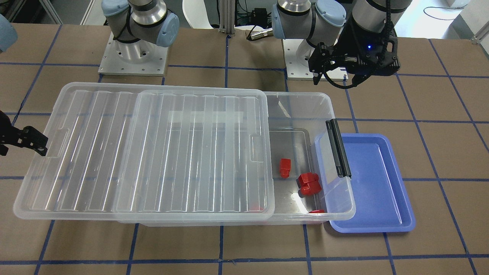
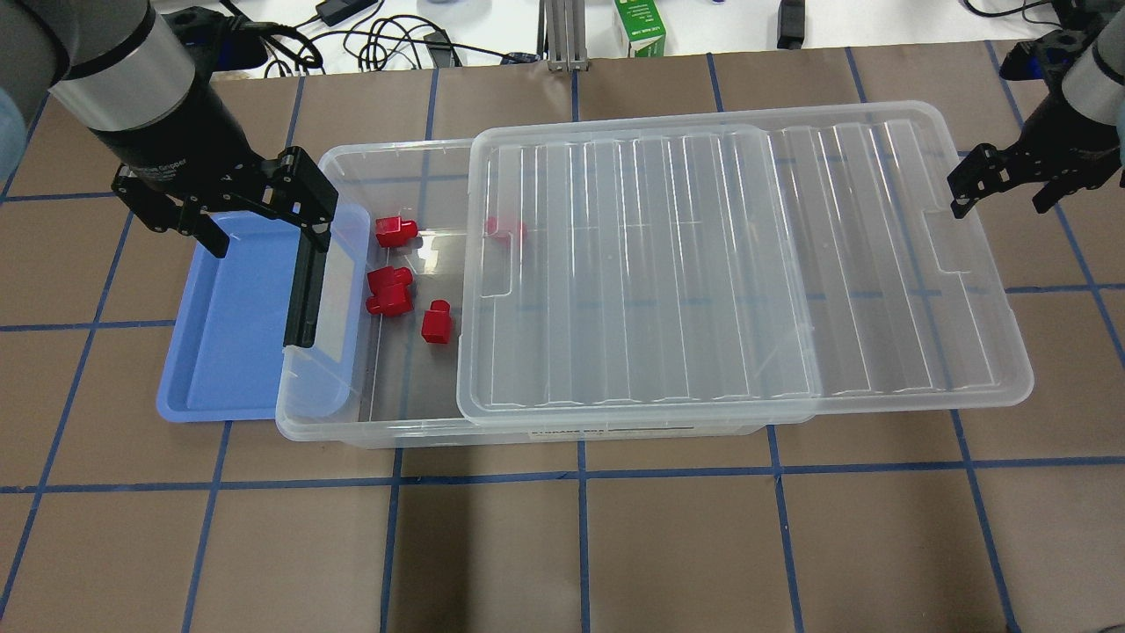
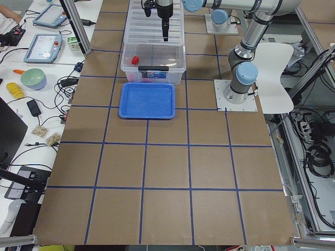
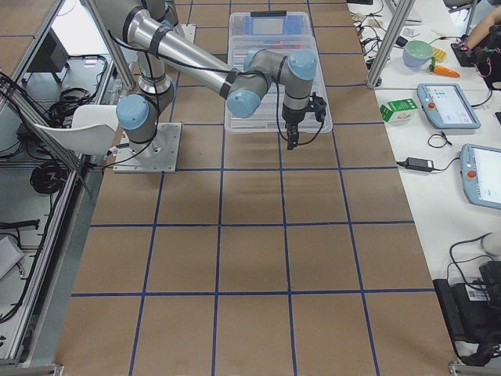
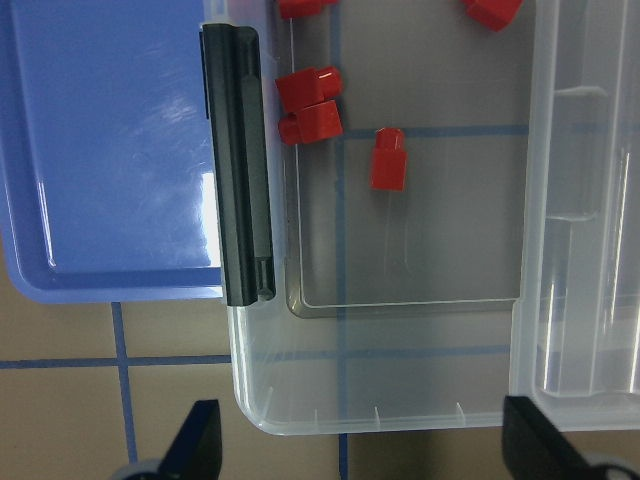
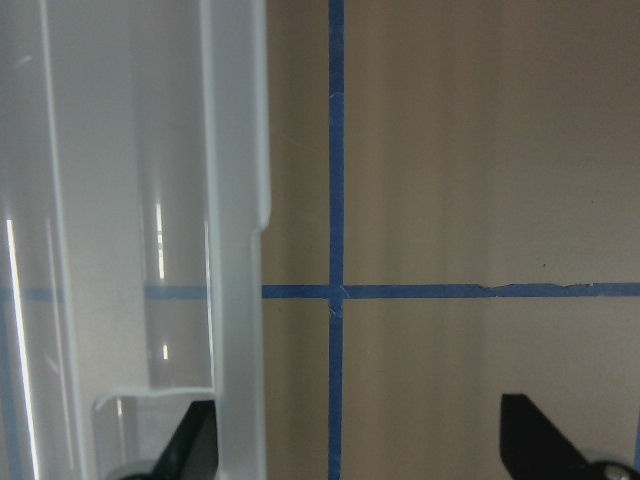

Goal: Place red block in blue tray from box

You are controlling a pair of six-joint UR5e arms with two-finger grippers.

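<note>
The small red block (image 2: 436,322) lies on the floor of the clear box (image 2: 325,413), in its uncovered left end; it also shows in the front view (image 1: 284,167) and the left wrist view (image 5: 388,160). The blue tray (image 2: 220,352) sits against the box's short side with the black clip handle (image 2: 303,290), and holds nothing. My left gripper (image 2: 264,224) is open and empty, high above the tray's far end and the handle. My right gripper (image 2: 1002,198) is open and empty, beside the lid's right edge.
The ribbed lid (image 2: 703,264) is slid to my right and overhangs the box. A chunky lobed red block (image 2: 389,291) and another red piece (image 2: 395,231) lie near the small one; one more (image 2: 505,230) sits under the lid's edge. A green carton (image 2: 640,26) stands at the back.
</note>
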